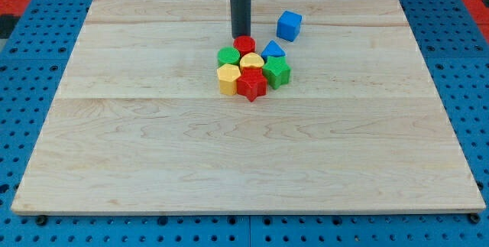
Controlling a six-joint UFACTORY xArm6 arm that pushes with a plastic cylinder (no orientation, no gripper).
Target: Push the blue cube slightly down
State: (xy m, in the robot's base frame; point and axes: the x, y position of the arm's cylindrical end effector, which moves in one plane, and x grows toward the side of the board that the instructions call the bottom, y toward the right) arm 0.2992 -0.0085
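The blue cube (289, 26) sits alone on the wooden board (153, 140), near the view's top, right of centre. My tip (241, 36) stands to the cube's left, about a cube's width and a half away, not touching it. The tip is just above a red round block (244, 45), which heads a tight cluster of blocks below it.
The cluster holds a blue triangular block (273, 50), a green block (228, 56) on the left, a yellow heart-like block (251, 62), a green block (276, 71) on the right, a yellow block (228, 79) and a red star-like block (251, 86).
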